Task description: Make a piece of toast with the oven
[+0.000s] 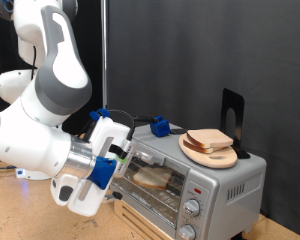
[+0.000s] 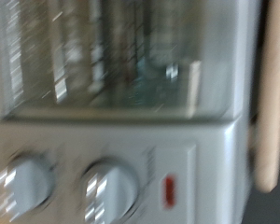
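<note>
- The white Franka arm [image 1: 50, 110] fills the exterior view's left.
- The small silver countertop toaster oven [image 1: 205, 185] sits at lower right, glass door closed.
- A round wooden plate [image 1: 210, 153] of stacked slices rests on the oven's top.
- The squarish pale piece of toast [image 1: 155, 178] lies inside behind the glass.
- The gripper [image 1: 118, 160] sits against the door front; it is fully open.
- Two round knobs [image 2: 107, 189] and a red mark [image 2: 169, 190] show blurred in the wrist view.

Round wooden plate [image 1: 212, 155] carrying a stack of bread slices [image 1: 209, 141], at the right of the scene. Black stand [image 1: 232, 116] upright just behind the plate. Blue clip [image 1: 160, 126] to the plate's left. Wooden tabletop [image 1: 20, 215] in the near foreground; black backdrop [image 1: 190, 50] at the far side.
</note>
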### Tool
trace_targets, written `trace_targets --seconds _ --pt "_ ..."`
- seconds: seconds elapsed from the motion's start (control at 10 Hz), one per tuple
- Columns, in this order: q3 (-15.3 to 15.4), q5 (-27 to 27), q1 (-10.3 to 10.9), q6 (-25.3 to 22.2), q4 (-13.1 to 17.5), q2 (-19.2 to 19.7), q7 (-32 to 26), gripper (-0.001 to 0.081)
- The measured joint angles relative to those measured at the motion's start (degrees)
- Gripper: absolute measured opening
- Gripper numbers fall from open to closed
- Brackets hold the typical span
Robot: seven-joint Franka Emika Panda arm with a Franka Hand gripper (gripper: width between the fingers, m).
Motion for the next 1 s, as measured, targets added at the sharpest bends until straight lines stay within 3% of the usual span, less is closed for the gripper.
trace_targets --seconds 0.2,0.4,1.0 --pt "0.02 3.04 -0.86 -3.20 0.02 0.59 -1.69 0.0806" --pt "0.54 6.40 -0.79 -0.21 1.52 3.35 -4.14 0.0806" --pt "1.50 8.82 -0.64 4.81 13.87 16.24 -4.18 0.0806"
